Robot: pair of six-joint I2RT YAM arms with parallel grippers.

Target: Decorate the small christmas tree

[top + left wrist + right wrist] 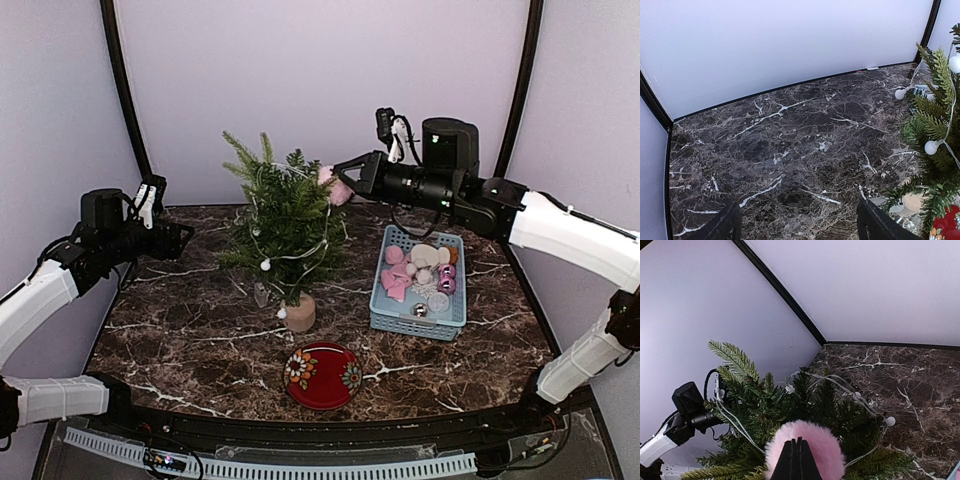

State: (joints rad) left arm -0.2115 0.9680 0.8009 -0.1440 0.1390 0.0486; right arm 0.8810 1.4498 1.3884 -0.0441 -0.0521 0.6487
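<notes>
The small christmas tree (pixel 285 225) stands on its wooden stump near the middle of the counter (pixel 190 350), left of a blue basket (pixel 378 300) of baubles and behind a red flowered plate (pixel 322 375). The right end effector (pixel 352 178) reaches to the tree's upper right side, its fingers pressed together on a pink pompom (pixel 825 447) that touches the top branches. The left end effector (pixel 183 238) hovers left of the tree with its fingers apart, holding nothing.

The main risk is the tree itself. It looks light and narrow-footed, so a sideways push from the right arm could tip it or slide it towards the left arm. The pompom is soft and round, and if it is let go without being caught on a twig, it will likely roll off the needles onto the counter. The string of white bulbs (pixel 266 264) hangs loosely through the branches, and a finger drawn back carelessly could snag the wire and drag the tree.

The room is a booth of pale lilac walls with black corner posts. The counter is dark brown marble with white veins, smooth and probably slippery under the stump.
</notes>
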